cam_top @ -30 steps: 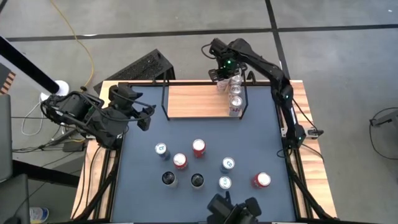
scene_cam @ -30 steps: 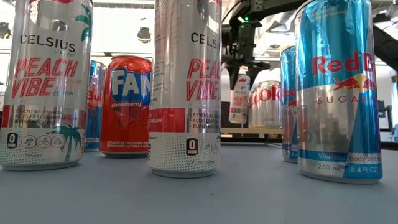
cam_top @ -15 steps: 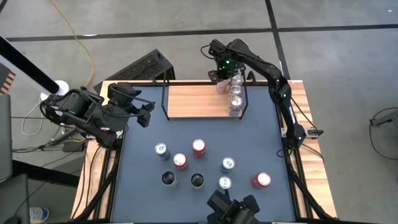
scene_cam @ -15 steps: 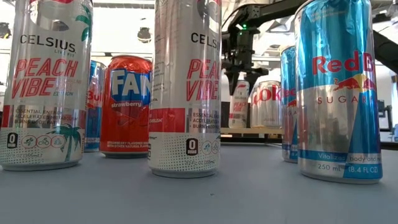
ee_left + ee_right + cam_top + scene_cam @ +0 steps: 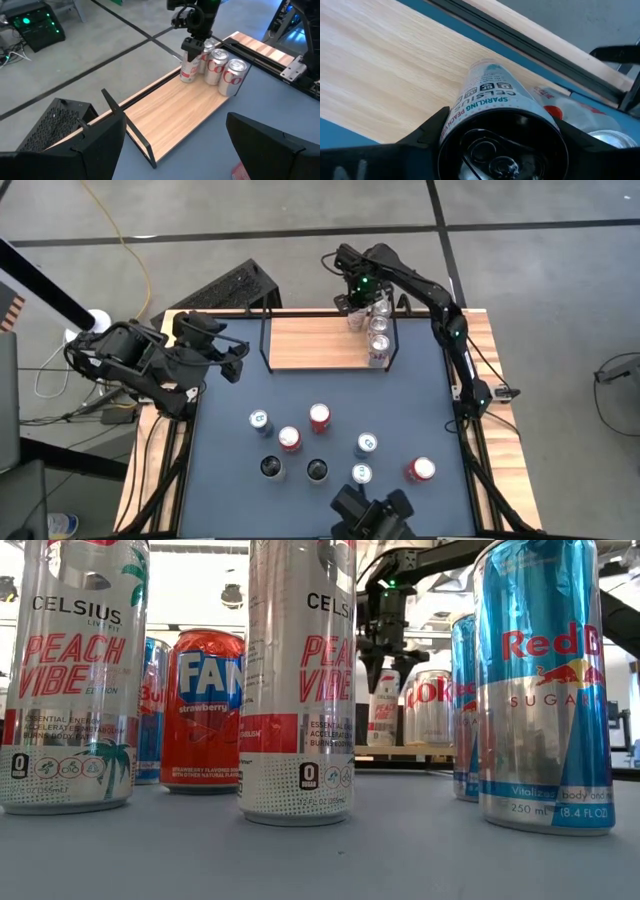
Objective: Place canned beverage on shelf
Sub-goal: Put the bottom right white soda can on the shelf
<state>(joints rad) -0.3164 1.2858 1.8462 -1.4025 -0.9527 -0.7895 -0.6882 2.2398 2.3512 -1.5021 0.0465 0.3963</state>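
Spread either side of the can (image 5: 495, 100), right gripper (image 5: 384, 648) above it. Slim, silver-white, pink lettering, upright at shelf (image 5: 310, 345) far end, beside three silver Coke cans (image 5: 222, 70). Left gripper (image 5: 232, 362) spread, idle at table's left edge.

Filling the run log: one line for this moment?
right gripper: over Celsius can, fingers either side of its top | can: upright on shelf beside three Coke cans | left gripper: open, waiting at table's left
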